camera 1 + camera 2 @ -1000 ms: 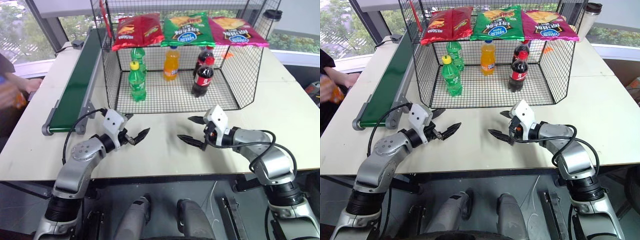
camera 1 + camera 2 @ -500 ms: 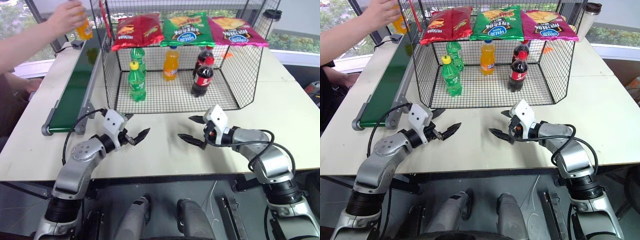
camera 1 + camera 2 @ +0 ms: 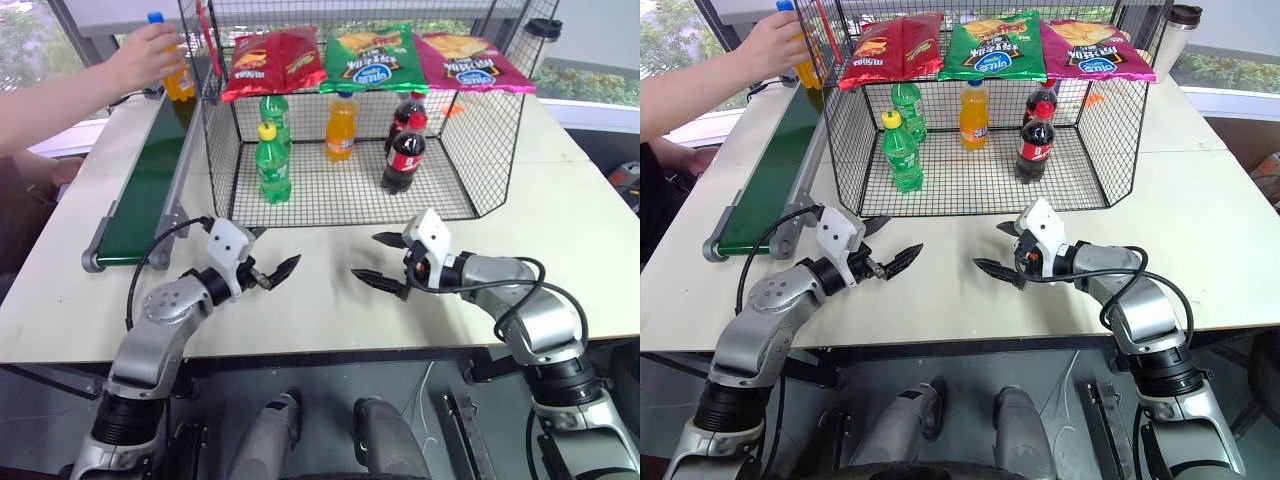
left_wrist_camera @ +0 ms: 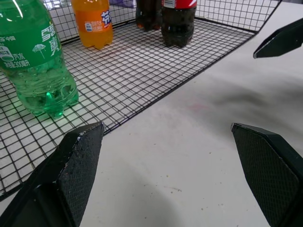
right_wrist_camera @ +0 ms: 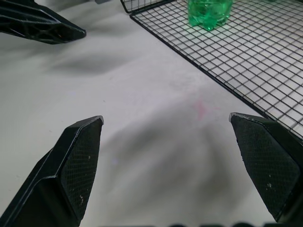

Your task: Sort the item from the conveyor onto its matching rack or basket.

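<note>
A person's hand [image 3: 140, 58] had come in over the far end of the conveyor [image 3: 150, 170] and held the orange soda bottle [image 3: 176, 72] upright there, blue cap up, just beside the far left corner of the wire cage [image 3: 480, 140]. A second earlier that hand had been low at the conveyor's left side; half a second earlier it was already raised at the cage corner, the bottle higher than it now stood. Whether the bottle touched the belt could not be told.

Inside the cage nothing had shifted: two green soda bottles [image 3: 272, 160], one orange bottle [image 3: 341, 127] and two cola bottles [image 3: 404, 155] stood on its grid floor, and three snack bags [image 3: 375, 55] lay on its top.

In front of the cage, over the white table [image 3: 330, 300], the left gripper [image 3: 270, 262] and right gripper [image 3: 385, 262] stayed in place, tips facing each other, both spread wide and empty.
</note>
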Controlling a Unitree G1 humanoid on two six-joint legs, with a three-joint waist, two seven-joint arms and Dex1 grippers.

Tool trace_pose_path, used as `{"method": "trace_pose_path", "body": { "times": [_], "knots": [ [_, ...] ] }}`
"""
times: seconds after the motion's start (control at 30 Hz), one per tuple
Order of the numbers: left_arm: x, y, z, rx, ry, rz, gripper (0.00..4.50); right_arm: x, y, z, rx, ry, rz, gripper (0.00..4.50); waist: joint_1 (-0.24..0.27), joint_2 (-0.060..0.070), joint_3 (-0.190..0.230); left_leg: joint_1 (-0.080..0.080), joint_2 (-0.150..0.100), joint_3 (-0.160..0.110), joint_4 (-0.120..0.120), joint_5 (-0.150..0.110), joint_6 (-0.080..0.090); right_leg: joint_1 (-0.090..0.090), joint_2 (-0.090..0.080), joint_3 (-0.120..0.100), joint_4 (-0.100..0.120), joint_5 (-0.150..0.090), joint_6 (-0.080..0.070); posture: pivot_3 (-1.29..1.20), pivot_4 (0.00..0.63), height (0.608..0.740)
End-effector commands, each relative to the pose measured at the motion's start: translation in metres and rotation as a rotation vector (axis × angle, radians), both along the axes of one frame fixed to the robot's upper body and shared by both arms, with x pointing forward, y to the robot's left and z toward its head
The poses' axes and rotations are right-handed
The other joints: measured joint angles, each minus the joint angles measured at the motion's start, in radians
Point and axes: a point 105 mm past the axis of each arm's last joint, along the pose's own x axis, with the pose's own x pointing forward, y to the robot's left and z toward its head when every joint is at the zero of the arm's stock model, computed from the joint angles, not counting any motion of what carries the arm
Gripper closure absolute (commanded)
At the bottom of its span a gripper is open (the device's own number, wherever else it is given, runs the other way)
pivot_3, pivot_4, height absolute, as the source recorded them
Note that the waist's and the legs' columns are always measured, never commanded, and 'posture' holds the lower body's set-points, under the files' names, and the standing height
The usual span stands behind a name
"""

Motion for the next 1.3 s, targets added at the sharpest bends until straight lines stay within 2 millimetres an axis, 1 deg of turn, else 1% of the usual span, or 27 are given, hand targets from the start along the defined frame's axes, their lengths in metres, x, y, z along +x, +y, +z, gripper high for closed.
{"method": "trace_pose_path", "body": {
  "times": [0.03,0.13,0.27,0.33,0.43,0.6,0.67,0.8,0.9,0.97,1.1,1.17,1.23,1.3],
  "knots": [
    [-0.006,0.005,0.03,0.01,-0.099,-0.007,0.0,-0.004,0.006,0.023,0.017,-0.079,0.049,0.09,-0.001,0.0,0.0,0.0,0.0,0.0,0.0,0.0,0.0,0.0,0.0,0.0,0.0,0.0,0.0,0.0,0.15,0.738],
    [-0.013,0.015,0.038,0.018,-0.099,-0.001,0.0,-0.003,0.009,0.029,0.031,-0.096,0.054,0.09,-0.001,0.0,0.0,0.0,0.0,0.0,0.0,0.0,0.0,0.0,0.0,0.0,0.0,0.0,0.0,0.0,0.15,0.738],
    [-0.023,0.033,0.047,0.046,-0.091,0.024,0.0,-0.006,0.017,0.042,0.082,-0.101,0.083,0.09,-0.004,0.0,0.0,0.0,0.0,0.0,-0.001,0.0,0.0,-0.001,0.0,0.0,0.0,0.0,0.0,0.0,0.15,0.738],
    [-0.026,0.049,0.056,0.027,-0.09,0.082,0.0,-0.008,0.022,0.049,0.099,-0.114,0.11,0.09,-0.002,0.0,0.0,0.0,0.001,0.0,-0.001,0.0,0.0,-0.001,0.0,0.0,0.0,0.0,0.0,0.0,0.15,0.738],
    [-0.031,0.072,0.064,-0.005,-0.086,0.174,0.0,-0.011,0.029,0.058,0.116,-0.129,0.139,0.09,-0.002,0.0,0.0,0.0,0.001,0.0,-0.001,0.0,0.0,-0.001,0.0,0.0,0.0,-0.002,0.003,0.0,0.15,0.738],
    [-0.035,0.117,0.083,-0.074,-0.119,0.368,0.0,-0.011,0.037,0.069,0.134,-0.153,0.167,0.09,-0.001,0.0,0.0,0.0,0.001,0.0,-0.001,0.0,0.0,-0.001,0.0,0.0,0.0,-0.002,0.003,0.0,0.15,0.738],
    [-0.036,0.139,0.089,-0.101,-0.125,0.444,0.0,-0.012,0.04,0.075,0.145,-0.162,0.185,0.09,-0.001,0.0,0.0,0.0,0.001,0.0,-0.001,0.0,0.0,-0.001,0.0,0.0,0.0,-0.002,0.002,0.0,0.15,0.738],
    [-0.037,0.176,0.086,-0.14,-0.109,0.574,0.0,-0.015,0.046,0.081,0.156,-0.171,0.219,0.09,-0.002,0.0,0.0,0.0,0.001,0.0,-0.001,0.0,0.0,-0.001,0.0,0.0,0.0,-0.002,0.002,0.0,0.15,0.738],
    [-0.037,0.196,0.075,-0.141,-0.083,0.658,0.0,-0.016,0.048,0.081,0.158,-0.17,0.226,0.09,-0.001,0.0,0.0,0.0,0.001,0.0,-0.001,0.0,0.0,-0.001,0.0,0.0,-0.001,-0.001,0.001,0.0,0.15,0.738],
    [-0.036,0.201,0.067,-0.138,-0.064,0.688,0.0,-0.017,0.049,0.08,0.159,-0.168,0.227,0.09,-0.001,0.0,0.0,-0.001,0.001,0.0,-0.001,0.0,0.0,-0.001,0.0,0.0,-0.001,0.0,-0.001,0.0,0.15,0.738],
    [-0.03,0.203,0.056,-0.097,-0.062,0.708,0.0,-0.018,0.049,0.077,0.156,-0.161,0.225,0.09,0.0,0.0,0.0,-0.001,0.001,0.0,-0.001,0.0,0.0,-0.001,0.0,0.001,-0.001,0.0,-0.001,0.0,0.15,0.738],
    [-0.025,0.204,0.055,-0.061,-0.089,0.719,0.0,-0.018,0.049,0.075,0.147,-0.159,0.224,0.09,0.0,0.0,0.0,-0.001,0.001,0.0,-0.001,0.0,0.0,-0.001,0.0,0.001,-0.001,0.0,-0.001,0.0,0.15,0.738],
    [-0.021,0.202,0.057,-0.081,-0.102,0.71,0.0,-0.018,0.049,0.075,0.138,-0.164,0.224,0.09,-0.001,0.0,0.0,-0.001,0.001,0.0,-0.001,0.0,0.0,-0.002,-0.001,0.001,-0.001,0.0,-0.001,0.0,0.15,0.738],
    [-0.016,0.2,0.055,-0.084,-0.101,0.702,0.0,-0.018,0.049,0.076,0.14,-0.167,0.223,0.09,-0.001,0.0,0.0,-0.002,0.001,0.0,-0.001,0.0,0.0,-0.002,0.0,0.001,-0.001,0.0,-0.001,0.0,0.15,0.738]
  ]
}}
